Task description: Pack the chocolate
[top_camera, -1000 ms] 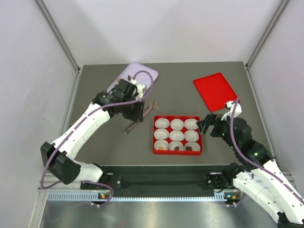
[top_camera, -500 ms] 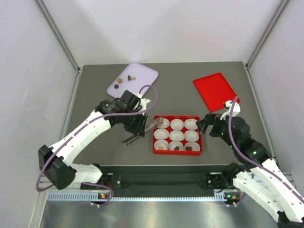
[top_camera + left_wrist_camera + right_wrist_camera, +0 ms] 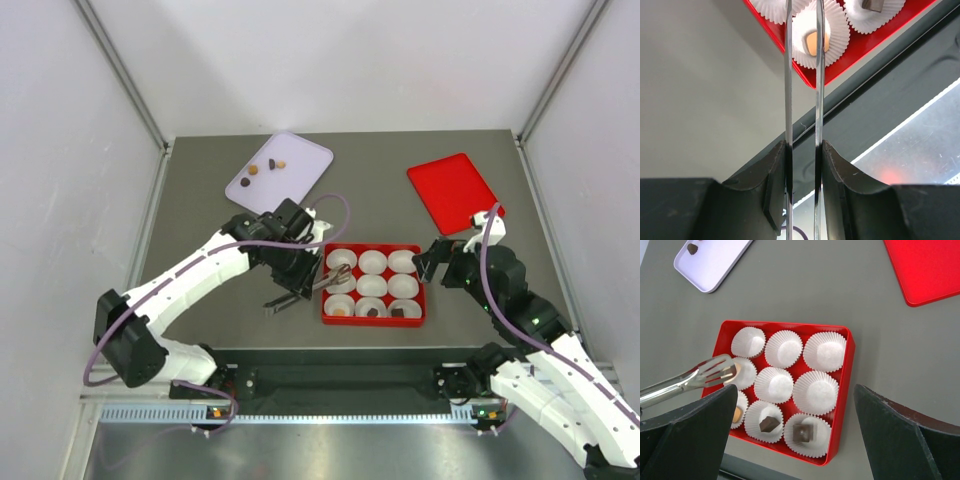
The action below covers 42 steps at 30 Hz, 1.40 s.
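My left gripper (image 3: 296, 274) (image 3: 803, 146) is shut on thin metal tongs (image 3: 322, 282) (image 3: 788, 75). The tong tips (image 3: 720, 371) hover over the middle-left cup of the red box (image 3: 375, 322) (image 3: 847, 390), with a tan chocolate (image 3: 737, 371) at them. The box's near row holds a tan piece (image 3: 736, 415) (image 3: 812, 42) and two dark pieces (image 3: 769, 424) (image 3: 802, 432). More chocolate (image 3: 256, 170) (image 3: 277, 163) lies on the lavender tray (image 3: 300, 155) (image 3: 715, 265). My right gripper (image 3: 432, 265) (image 3: 795, 390) stands open to the right of the box, holding nothing.
A red lid (image 3: 455, 192) (image 3: 930, 270) lies flat at the back right. White paper cups (image 3: 783, 348) fill the box in three rows. The black rail (image 3: 340, 380) runs along the table's near edge, close to the box.
My left arm has swung from the lavender tray down and right, carrying the tongs to the box's left column. The right arm has not moved.
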Motion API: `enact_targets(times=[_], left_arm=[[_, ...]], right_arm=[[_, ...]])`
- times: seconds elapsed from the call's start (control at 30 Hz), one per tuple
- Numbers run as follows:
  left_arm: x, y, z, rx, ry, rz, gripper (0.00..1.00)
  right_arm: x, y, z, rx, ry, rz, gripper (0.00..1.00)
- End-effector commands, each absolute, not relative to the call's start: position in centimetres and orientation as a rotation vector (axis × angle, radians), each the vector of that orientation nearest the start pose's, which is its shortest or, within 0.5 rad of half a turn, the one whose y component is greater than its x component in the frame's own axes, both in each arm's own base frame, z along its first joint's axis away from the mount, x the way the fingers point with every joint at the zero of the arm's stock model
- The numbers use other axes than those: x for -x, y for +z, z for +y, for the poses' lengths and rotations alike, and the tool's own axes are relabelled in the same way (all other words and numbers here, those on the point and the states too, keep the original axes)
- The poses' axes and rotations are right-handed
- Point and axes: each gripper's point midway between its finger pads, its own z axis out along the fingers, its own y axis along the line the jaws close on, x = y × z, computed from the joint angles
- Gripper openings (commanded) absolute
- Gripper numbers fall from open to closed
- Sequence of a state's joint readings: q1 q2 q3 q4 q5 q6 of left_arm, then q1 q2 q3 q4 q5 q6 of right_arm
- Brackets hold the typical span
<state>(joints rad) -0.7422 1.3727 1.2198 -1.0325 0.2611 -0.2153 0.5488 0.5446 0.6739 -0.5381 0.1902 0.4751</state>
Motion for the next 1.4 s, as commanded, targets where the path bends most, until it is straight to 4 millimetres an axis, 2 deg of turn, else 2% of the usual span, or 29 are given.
enact_targets(times=[0.0,0.37,0.83,1.07,1.37], left_arm=[[-16.8,15.3,-22.6,-0.809,-0.560,2.731,0.36],[-17.7,14.7,-22.5,-0.785,-0.484,2.754,0.39],[-18.1,16.7,-23.4,-0.789,-0.533,2.700,0.43],[-19.9,18.1,-24.0,-0.728,-0.503,2.655,0.43],[-19.8,17.7,-24.3,-0.737,-0.514,2.674,0.43]], right_arm=[[-22.3,22.9,11.5,-0.078,0.501,1.919,1.00],[-22.3,23.2,11.3,-0.078,0.495,1.910,1.00],[-22.3,23.5,11.4,-0.075,0.501,1.907,1.00],[-22.2,23.8,11.4,-0.077,0.510,1.899,1.00],[-21.9,23.8,10.9,-0.085,0.495,1.894,1.00]])
